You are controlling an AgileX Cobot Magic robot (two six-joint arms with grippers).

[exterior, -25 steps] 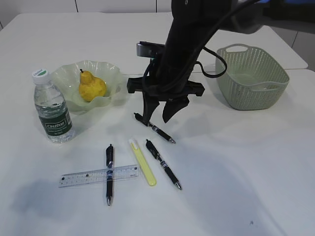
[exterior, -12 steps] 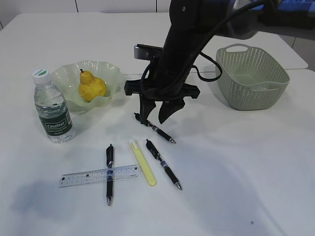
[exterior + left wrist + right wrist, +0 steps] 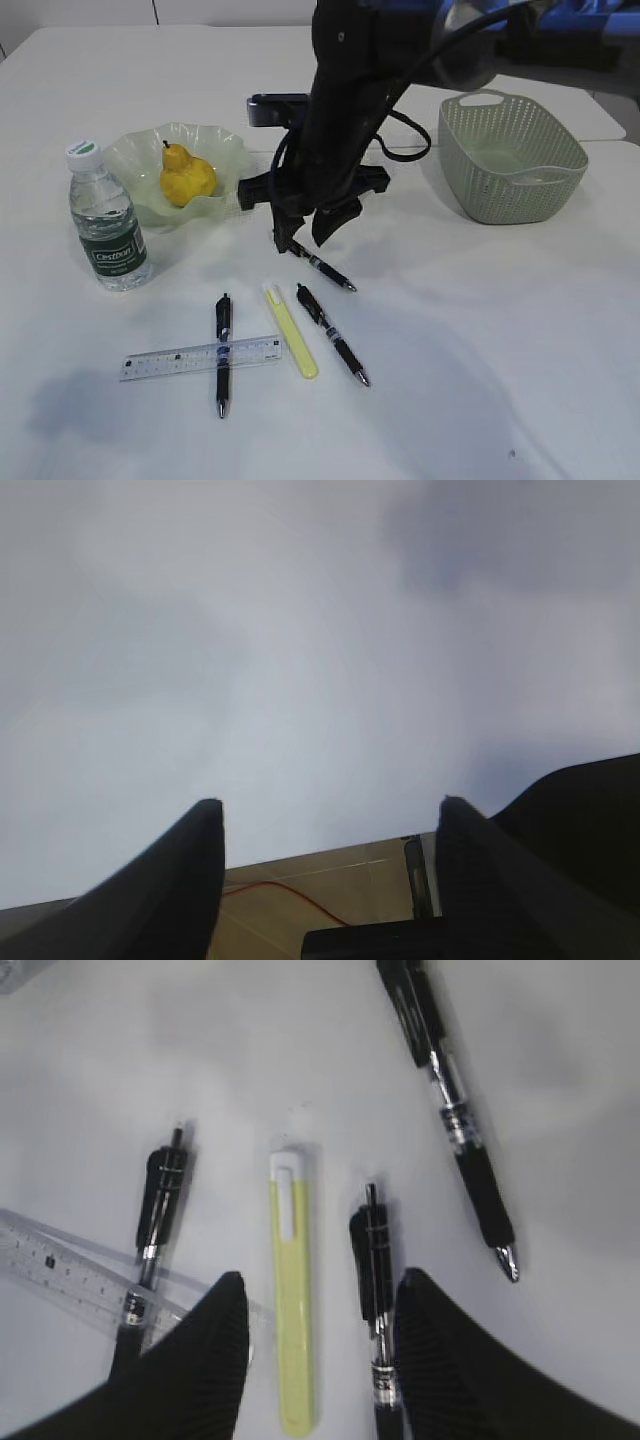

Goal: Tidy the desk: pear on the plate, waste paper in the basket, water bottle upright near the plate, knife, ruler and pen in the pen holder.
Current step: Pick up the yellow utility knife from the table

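While spread and empty, right end effector [image 3: 307, 232] just above black pen [image 3: 322, 266].

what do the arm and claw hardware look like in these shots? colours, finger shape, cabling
Right arm is glossy black, with a black cable looping off its side and a black camera block on the wrist. Its claw has two black tapered fingers; in the right wrist view the fingers show fine ribbed pads. Left claw shows matte black wedge-shaped fingers, no visible ribbing. No markings legible.
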